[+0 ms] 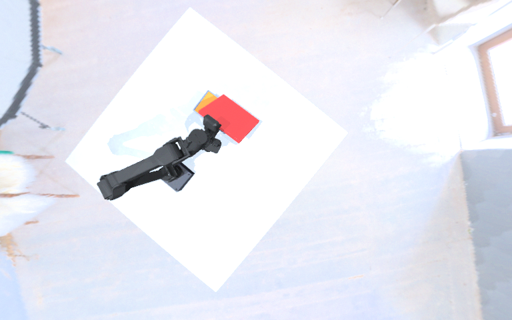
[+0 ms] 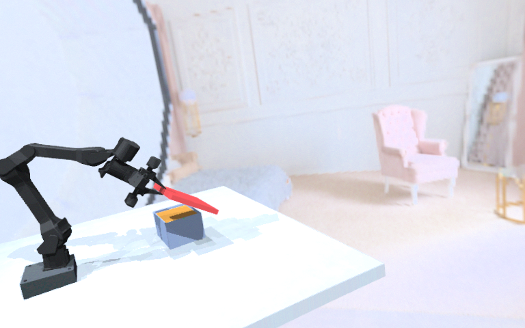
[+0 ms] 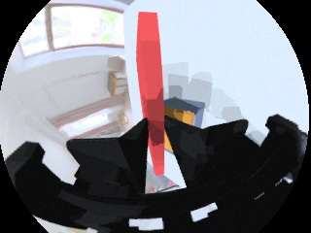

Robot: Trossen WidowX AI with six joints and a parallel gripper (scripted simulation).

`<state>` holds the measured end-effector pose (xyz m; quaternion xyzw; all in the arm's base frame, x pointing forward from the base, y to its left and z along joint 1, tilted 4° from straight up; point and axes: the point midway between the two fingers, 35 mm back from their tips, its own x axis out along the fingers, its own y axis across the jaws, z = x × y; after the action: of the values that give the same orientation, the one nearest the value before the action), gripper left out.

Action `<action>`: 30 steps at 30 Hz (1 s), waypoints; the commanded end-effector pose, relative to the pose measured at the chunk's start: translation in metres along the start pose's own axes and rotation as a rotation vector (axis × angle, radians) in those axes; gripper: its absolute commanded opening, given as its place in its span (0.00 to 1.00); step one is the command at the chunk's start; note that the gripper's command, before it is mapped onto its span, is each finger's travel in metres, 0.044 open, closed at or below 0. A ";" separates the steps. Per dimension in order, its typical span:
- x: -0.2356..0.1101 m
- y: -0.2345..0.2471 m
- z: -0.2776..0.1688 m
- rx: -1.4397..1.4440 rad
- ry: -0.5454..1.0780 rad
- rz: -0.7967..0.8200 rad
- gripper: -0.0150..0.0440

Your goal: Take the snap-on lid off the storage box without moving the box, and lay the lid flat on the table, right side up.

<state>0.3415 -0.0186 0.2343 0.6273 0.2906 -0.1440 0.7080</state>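
Observation:
My gripper (image 1: 220, 124) (image 2: 158, 188) (image 3: 155, 119) is shut on one edge of the flat red lid (image 1: 232, 117) (image 2: 189, 201) (image 3: 151, 72). It holds the lid in the air, tilted down away from the fingers, above the box. The blue storage box (image 2: 182, 229) (image 3: 194, 113) (image 1: 206, 99) stands open on the white table (image 1: 211, 211) (image 2: 232, 270), its orange inside (image 2: 176, 214) (image 3: 181, 118) showing. In the top view the lid covers most of the box; only one orange corner shows at its upper left.
The arm's base (image 1: 181, 179) (image 2: 48, 276) is fixed on the table, to the left of the box. Beyond the table are a pink armchair (image 2: 410, 152) and a gold side table (image 2: 510, 193).

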 end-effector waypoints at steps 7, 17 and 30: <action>-0.003 0.004 0.021 -0.008 0.001 0.014 0.25; -0.004 0.004 0.041 -0.010 0.000 0.014 0.25; -0.006 0.002 0.067 -0.012 -0.001 0.013 0.25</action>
<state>0.3509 -0.0773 0.2372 0.6261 0.2900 -0.1446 0.7092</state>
